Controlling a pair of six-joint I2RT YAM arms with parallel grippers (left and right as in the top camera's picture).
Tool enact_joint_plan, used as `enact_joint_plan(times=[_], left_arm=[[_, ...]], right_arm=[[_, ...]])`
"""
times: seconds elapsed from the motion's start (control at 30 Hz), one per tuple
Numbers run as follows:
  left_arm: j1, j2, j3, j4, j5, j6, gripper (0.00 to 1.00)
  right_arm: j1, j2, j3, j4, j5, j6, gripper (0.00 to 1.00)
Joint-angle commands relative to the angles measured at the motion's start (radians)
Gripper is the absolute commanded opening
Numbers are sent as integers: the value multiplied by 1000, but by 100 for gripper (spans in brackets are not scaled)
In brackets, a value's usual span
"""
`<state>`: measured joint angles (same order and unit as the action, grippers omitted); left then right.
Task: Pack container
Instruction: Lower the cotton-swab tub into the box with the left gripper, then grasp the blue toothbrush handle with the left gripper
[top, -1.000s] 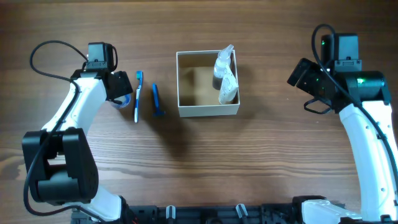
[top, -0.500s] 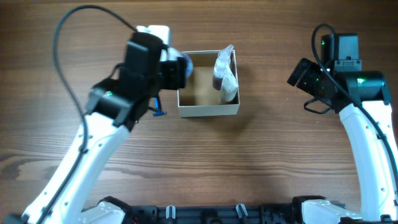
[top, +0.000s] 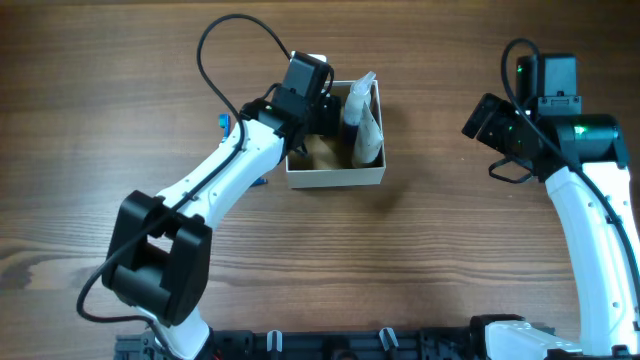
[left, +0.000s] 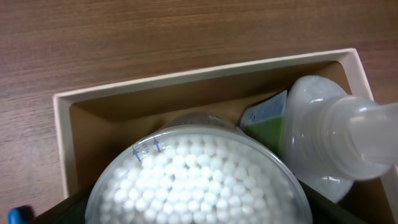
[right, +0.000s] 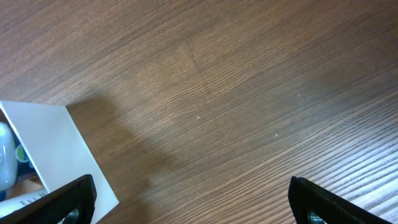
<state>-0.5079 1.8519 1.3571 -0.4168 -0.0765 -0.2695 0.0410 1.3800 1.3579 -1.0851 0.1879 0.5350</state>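
Observation:
The container (top: 335, 178) is a square cream-white cardboard box with a tan inside at the table's middle. A clear pump bottle (top: 365, 125) lies along its right side, and shows in the left wrist view (left: 329, 143) too. My left gripper (top: 320, 112) is over the box's left half, opening around a round clear jar of cotton swabs (left: 199, 180). The jar is just above the box floor, inside the rim (left: 186, 78). My right gripper (top: 480, 122) is open and empty, well right of the box. Its wrist view shows the box wall (right: 56, 149) at the lower left.
A blue toothbrush (top: 223, 121) and a blue razor (top: 258, 181) lie left of the box, mostly hidden under my left arm. Bare wood table surrounds the box.
My left arm has swung right from beside the toothbrush, carrying the swab jar over the box's left edge and into the box. The right arm has not moved.

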Motion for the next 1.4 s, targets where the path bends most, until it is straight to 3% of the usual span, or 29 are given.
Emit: enact_joint_plan(times=[0.0, 0.03, 0.23, 0.37, 0.4, 0.43, 0.5, 0.67, 0.8, 0.93, 1.03, 1.1, 1.13, 1.37], left_arm=[[-1, -20, 11, 8, 9, -8, 93], [-1, -41, 26, -9, 9, -8, 99], [43, -241, 58, -182, 0, -7, 100], [206, -308, 53, -442, -40, -8, 99], [246, -292, 43, -473, -40, -8, 96], [285, -267, 27, -487, -36, -7, 87], [347, -200, -10, -486, -32, -7, 82], [420, 25, -18, -444, 29, 70, 81], [429, 147, -18, -397, 34, 110, 75], [430, 204, -18, -344, 35, 110, 60], [430, 212, -18, -330, 35, 110, 36], [430, 212, -18, -335, 35, 109, 12], [430, 211, -18, -340, 35, 109, 7], [423, 124, 0, -450, 17, 105, 4]], right_arm=[[-3, 6, 12, 0, 14, 15, 100], [-3, 6, 12, 0, 14, 15, 100], [-3, 6, 12, 0, 14, 15, 100], [-3, 6, 12, 0, 14, 15, 100], [-3, 6, 12, 0, 14, 15, 100], [-3, 6, 12, 0, 14, 15, 100], [-3, 6, 12, 0, 14, 15, 100], [-3, 6, 12, 0, 14, 15, 100], [-3, 6, 12, 0, 14, 15, 100], [-3, 6, 12, 0, 14, 15, 100], [-3, 6, 12, 0, 14, 15, 100], [-3, 6, 12, 0, 14, 15, 100], [-3, 6, 12, 0, 14, 16, 100], [-3, 6, 12, 0, 14, 15, 100]])
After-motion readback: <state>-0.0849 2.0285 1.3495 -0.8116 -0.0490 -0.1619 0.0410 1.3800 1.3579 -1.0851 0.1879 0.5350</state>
